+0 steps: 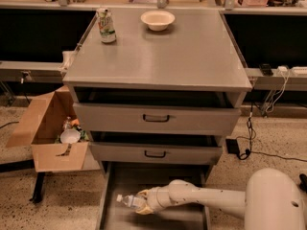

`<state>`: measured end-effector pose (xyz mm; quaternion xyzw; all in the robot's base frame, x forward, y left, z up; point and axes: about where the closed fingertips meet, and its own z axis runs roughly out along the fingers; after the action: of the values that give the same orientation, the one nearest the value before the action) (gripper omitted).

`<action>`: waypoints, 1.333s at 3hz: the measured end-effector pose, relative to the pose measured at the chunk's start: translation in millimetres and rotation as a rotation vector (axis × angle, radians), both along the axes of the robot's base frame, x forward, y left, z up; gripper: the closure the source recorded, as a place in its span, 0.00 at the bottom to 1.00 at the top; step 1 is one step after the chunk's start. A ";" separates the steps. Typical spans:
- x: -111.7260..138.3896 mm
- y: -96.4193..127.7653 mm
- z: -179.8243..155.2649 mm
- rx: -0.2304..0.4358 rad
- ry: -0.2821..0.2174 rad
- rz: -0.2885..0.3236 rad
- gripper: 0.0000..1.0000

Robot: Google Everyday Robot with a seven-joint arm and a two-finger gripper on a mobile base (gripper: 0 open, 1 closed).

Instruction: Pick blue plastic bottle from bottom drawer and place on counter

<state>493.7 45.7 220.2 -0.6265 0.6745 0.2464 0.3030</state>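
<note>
The blue plastic bottle point(126, 201), small and clear with a white cap pointing left, is held on its side in my gripper, a little above the floor of the open bottom drawer point(111, 182). My gripper point(140, 202) is at the end of the white arm that reaches in from the lower right. It is around the bottle's right end, low inside the drawer. The counter point(163, 51) is the flat grey top of the cabinet, far above the gripper.
A green-and-white can point(106, 26) and a cream bowl point(157, 19) stand at the counter's back. Two drawers with black handles point(156, 118) overhang the bottom drawer. An open cardboard box point(50, 128) with clutter sits on the floor at the left.
</note>
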 end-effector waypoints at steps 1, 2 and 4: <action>-6.5 8.0 32.1 0.073 -0.009 0.065 1.00; -23.6 20.7 109.8 0.193 -0.054 0.181 1.00; -41.1 28.7 194.3 0.272 -0.139 0.254 1.00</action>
<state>452.6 74.5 414.5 -0.6754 0.5281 0.3277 0.3969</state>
